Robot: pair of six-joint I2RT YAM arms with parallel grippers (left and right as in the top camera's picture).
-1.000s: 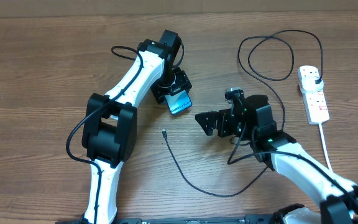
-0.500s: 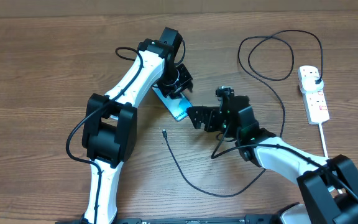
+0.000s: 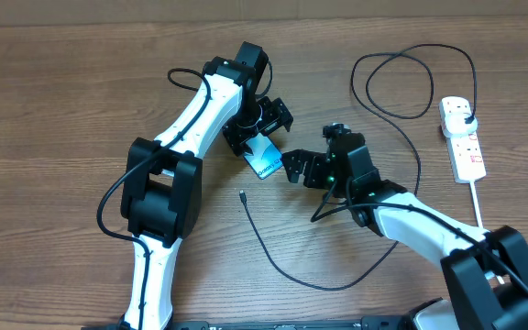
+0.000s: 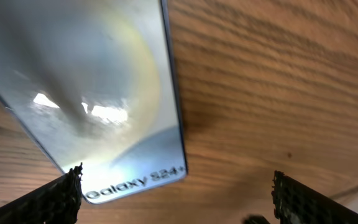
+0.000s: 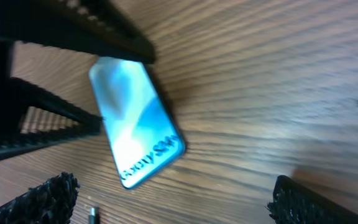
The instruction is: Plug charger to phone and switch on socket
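Left gripper (image 3: pixel 258 127) now spreads wide over the phone (image 3: pixel 266 163); right gripper (image 3: pixel 292 170), also wide, sits just beside the phone.

The phone (image 3: pixel 265 162) is hemmed in: the left end effector (image 3: pixel 258 126) hangs over its far end with fingers spread wide, and the right end effector (image 3: pixel 290 169) crowds its right edge. Open desk (image 3: pixel 62 119) lies to its left and toward the charger (image 3: pixel 243 196), whose cable curves beneath the right arm.
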